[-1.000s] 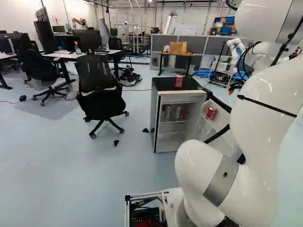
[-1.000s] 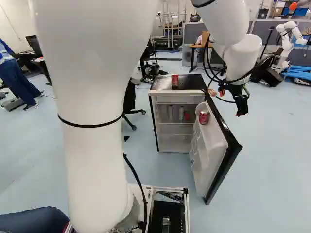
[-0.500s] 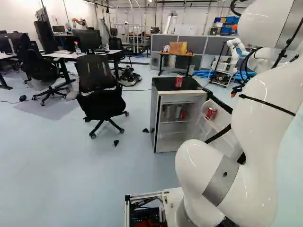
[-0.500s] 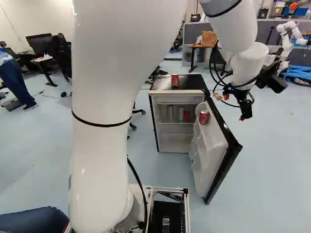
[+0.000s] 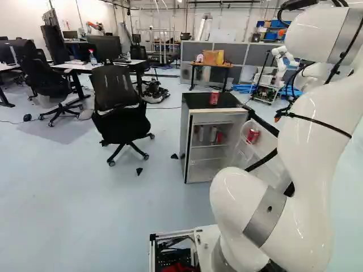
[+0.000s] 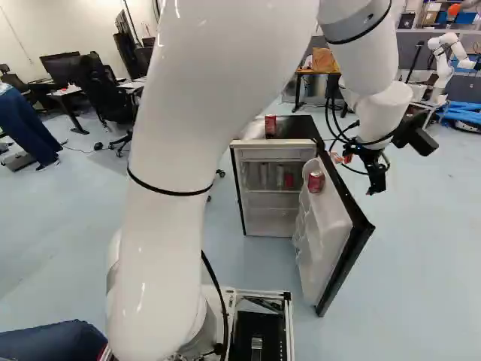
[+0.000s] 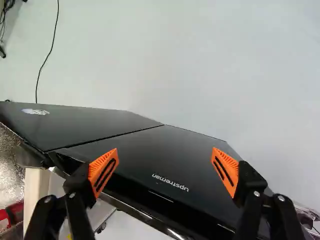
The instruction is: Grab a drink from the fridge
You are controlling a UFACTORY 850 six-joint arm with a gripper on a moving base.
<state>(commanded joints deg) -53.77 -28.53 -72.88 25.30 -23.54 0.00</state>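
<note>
Red can (image 6: 316,182), in fridge door (image 6: 325,233), apart from gripper (image 6: 375,189)

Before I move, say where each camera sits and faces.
Left base view: on the base, behind-left of the arm, facing ahead, slightly down; arm right of middle.
Right base view: behind-right, facing likewise; arm left of middle, tool by the fridge door.
Wrist view: on the wrist, looking past the open tool at the door.
Base views share the fridge.

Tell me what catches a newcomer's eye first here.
Most likely the big white arm, left of the middle in the right base view. Next, the open fridge ahead of it, with a red can on its black top. In the wrist view, the open gripper flashes orange pads.
</note>
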